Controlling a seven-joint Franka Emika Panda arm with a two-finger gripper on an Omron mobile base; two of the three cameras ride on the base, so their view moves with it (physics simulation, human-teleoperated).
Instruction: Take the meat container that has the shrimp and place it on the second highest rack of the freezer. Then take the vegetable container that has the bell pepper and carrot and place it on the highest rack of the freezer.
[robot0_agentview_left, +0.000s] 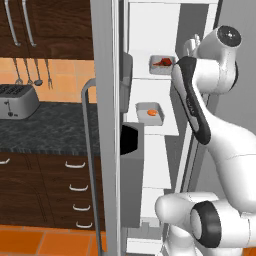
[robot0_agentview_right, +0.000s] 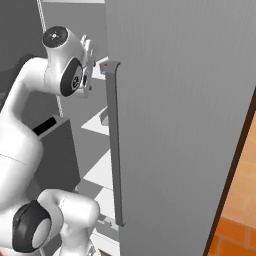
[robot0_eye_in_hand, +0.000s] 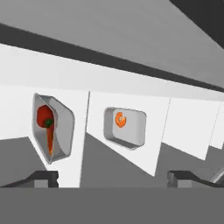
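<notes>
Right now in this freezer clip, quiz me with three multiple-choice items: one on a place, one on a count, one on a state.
1. Where does the tray with the bell pepper and carrot sit?
A. on the counter
B. on the shelf above the shrimp tray's
C. in a door bin

2. How many trays stand on the freezer shelves?
A. one
B. two
C. four

3. How is the gripper?
A. open, holding nothing
B. shut on a tray
C. shut on the door handle

Answers: 1 B, the left base view shows it one shelf higher; 2 B, the hand view shows two; 3 A, the fingertips stand wide apart with nothing between.
</notes>
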